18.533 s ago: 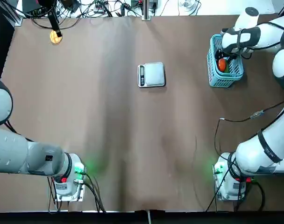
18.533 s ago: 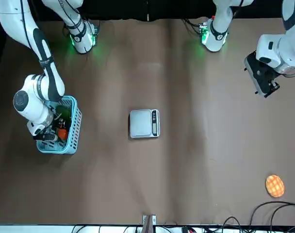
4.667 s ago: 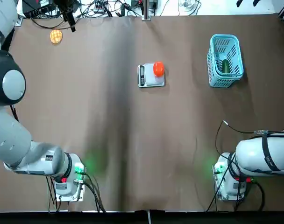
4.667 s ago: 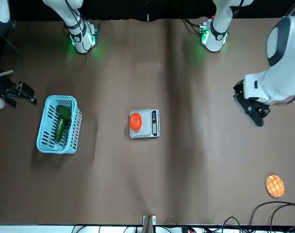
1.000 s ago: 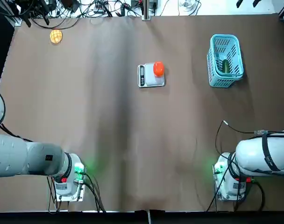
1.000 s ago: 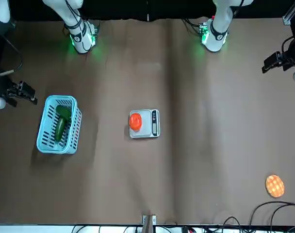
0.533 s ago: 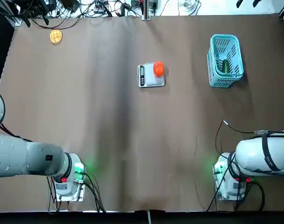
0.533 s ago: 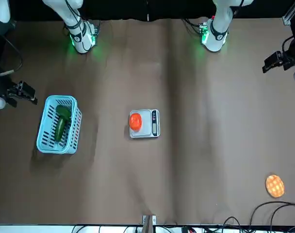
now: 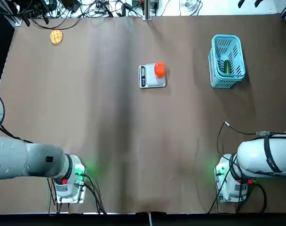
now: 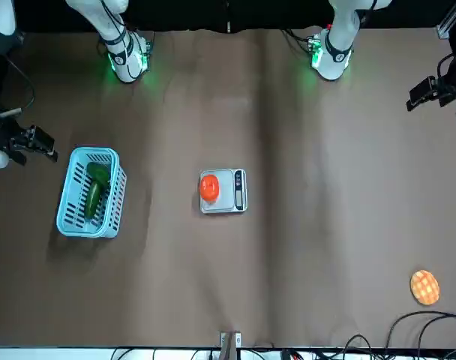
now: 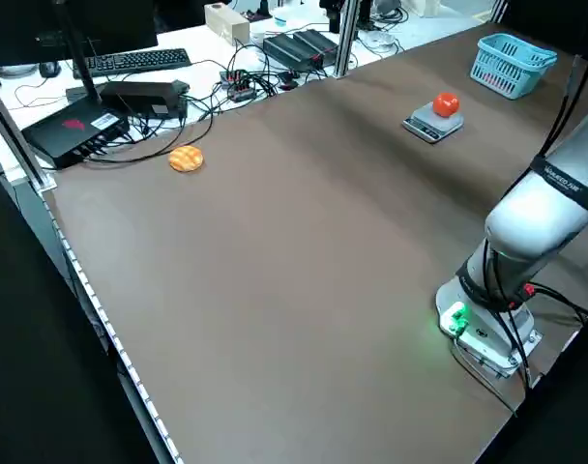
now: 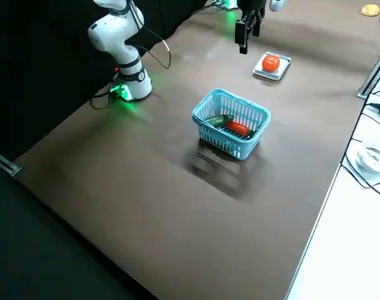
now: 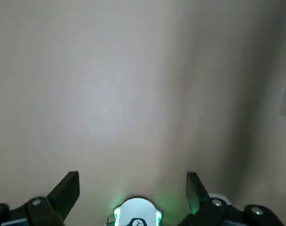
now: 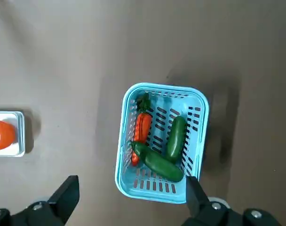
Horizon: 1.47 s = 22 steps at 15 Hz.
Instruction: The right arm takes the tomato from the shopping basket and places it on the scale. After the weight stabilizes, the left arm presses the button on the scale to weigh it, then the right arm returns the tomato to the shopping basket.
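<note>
One tomato, one scale, one shopping basket, two green vegetables, one yellow-orange round item.

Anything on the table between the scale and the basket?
No. The top view shows only bare brown table between the scale, carrying the tomato, and the basket.

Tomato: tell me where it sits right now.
The tomato rests on the scale near the table's middle in the top view, on the platform's far corner toward the shopping basket, away from the control strip. No fingers touch it.
</note>
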Available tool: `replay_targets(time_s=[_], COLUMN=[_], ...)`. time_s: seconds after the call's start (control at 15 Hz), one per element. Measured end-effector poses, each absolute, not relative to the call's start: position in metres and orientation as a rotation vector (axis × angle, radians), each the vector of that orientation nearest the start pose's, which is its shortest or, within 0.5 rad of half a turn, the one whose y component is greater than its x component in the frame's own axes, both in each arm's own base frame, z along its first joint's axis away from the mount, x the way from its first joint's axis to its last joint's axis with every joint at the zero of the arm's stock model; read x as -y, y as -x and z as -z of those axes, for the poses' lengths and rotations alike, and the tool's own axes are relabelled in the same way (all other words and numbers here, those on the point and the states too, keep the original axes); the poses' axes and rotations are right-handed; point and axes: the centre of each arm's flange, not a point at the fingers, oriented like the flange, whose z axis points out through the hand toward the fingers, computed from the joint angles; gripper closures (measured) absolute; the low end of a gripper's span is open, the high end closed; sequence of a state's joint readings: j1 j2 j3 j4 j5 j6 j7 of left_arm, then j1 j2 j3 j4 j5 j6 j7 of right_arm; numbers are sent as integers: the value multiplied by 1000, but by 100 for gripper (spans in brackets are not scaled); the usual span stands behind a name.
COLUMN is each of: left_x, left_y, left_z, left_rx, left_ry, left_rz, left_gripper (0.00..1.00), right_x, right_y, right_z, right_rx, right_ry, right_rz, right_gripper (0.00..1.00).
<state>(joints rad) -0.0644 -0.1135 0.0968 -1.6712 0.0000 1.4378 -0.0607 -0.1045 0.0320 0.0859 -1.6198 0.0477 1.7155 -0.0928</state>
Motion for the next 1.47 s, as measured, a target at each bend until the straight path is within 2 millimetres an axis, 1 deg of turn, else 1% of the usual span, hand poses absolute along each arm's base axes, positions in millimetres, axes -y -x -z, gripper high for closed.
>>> replay_targets(time_s=[0.13,0.33,0.93,1.13,1.4,1.47], left_x=[-19,-20,-23,-23,-23,-23], left_y=[-503,-504,-504,-504,-502,-502], left_z=[-627,-630,-630,-630,-629,-629], left_rx=[150,203,210,210,210,210], left_ry=[3141,3138,3138,3138,3136,3136], left_rz=[-189,-178,-178,-178,-202,-204], left_gripper=[0,0,0,0,0,0], right_x=[7,7,7,9,14,13], right_y=[-577,-577,-576,-573,-573,-572], right_z=[-596,-596,-596,-593,-592,-591], right_rx=[106,106,104,100,83,84], right_ry=[3092,3092,3092,3091,3092,3090], right_rz=[103,103,96,55,43,31], right_gripper=[0,0,0,0,0,0])
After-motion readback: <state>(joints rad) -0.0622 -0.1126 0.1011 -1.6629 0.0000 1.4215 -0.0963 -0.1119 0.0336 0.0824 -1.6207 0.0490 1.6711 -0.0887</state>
